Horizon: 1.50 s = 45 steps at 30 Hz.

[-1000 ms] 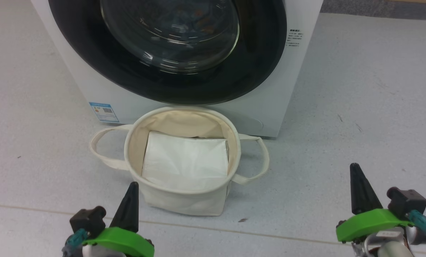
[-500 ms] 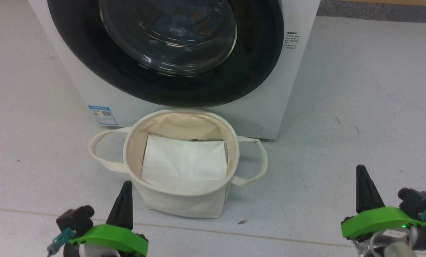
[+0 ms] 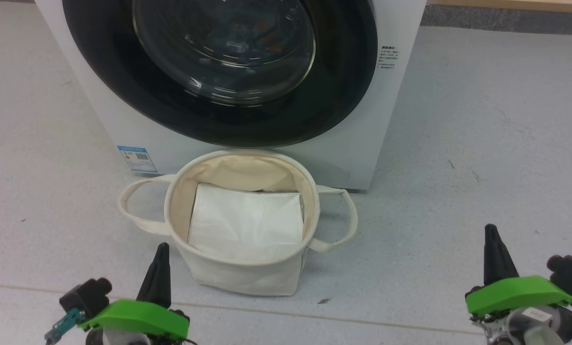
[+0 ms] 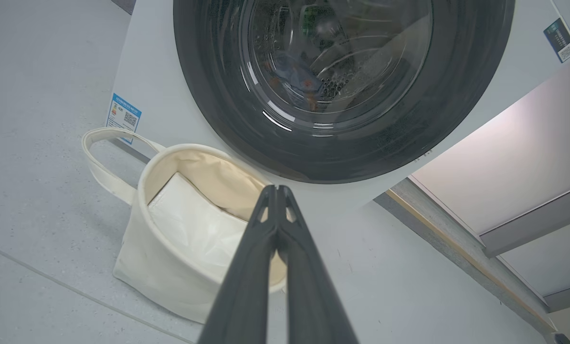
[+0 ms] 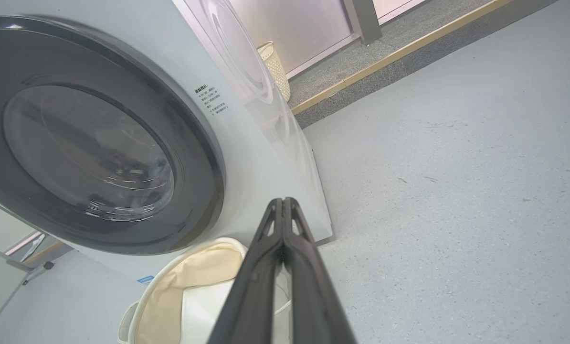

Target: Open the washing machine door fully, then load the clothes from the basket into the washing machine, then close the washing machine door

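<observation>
Nearest the robot in the head view, the left gripper (image 3: 161,254) sits at seven o'clock and the right gripper (image 3: 492,239) at five o'clock. Each has its two dark fingers pressed together, holding nothing, and both are well apart from the laundry.

Between them, just toward six o'clock of centre, the basket (image 3: 243,275) stands upright on the grey floor (image 3: 458,143), its back rim just in front of the machine's lower front. Inside lies a flat white liner sheet (image 3: 245,223), and no garment is visible on it.

At twelve o'clock rises the washing machine (image 3: 123,120), its blue label (image 3: 136,158) at nine o'clock of the basket. The washing machine door (image 3: 343,96) looks flush against the front. Through its glass in the left wrist view, the clothes (image 4: 297,76) appear as blue fabric with orange flecks low in the drum.

By that layout, opening, loading and closing all look done. The next move probably calls only for checking that the door has latched, with a light push at its rim if it has not. Whether the latch has caught cannot be told.
</observation>
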Tool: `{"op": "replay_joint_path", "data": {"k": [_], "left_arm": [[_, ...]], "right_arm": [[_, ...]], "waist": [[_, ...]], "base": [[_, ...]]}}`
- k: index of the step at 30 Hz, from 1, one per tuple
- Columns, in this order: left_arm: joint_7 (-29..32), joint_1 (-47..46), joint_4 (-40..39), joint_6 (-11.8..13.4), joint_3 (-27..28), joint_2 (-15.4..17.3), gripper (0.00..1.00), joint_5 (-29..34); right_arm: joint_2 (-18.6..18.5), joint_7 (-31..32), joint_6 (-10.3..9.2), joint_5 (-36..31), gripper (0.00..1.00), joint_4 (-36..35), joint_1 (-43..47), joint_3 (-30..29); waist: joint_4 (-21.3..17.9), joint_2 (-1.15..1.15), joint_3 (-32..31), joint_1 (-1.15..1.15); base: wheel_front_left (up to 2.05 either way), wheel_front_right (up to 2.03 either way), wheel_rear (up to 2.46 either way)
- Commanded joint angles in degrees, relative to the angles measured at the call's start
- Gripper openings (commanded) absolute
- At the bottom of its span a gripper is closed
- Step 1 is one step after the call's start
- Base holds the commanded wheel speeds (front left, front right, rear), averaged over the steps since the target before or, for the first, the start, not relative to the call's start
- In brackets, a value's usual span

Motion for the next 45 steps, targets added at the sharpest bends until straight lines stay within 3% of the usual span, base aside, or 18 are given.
{"op": "replay_joint_path", "data": {"k": [1,45], "left_arm": [[0.39,-1.13,-2.16,-0.32,1.21,0.36,0.00,-1.25],[7.82,1.19,-5.65,-2.76,6.44,0.74,0.00,-28.83]], "right_arm": [[-0.24,0.29,-0.03,1.44,0.00,-2.19,-1.34,-0.01],[-0.11,7.90,-0.06,32.60,0.00,-2.80,-0.35,-1.50]], "waist": [[-0.02,0.00,-0.04,0.00],[-1.05,0.00,-2.09,0.00]], "base": [[0.00,0.00,0.00],[0.00,0.00,0.00]]}}
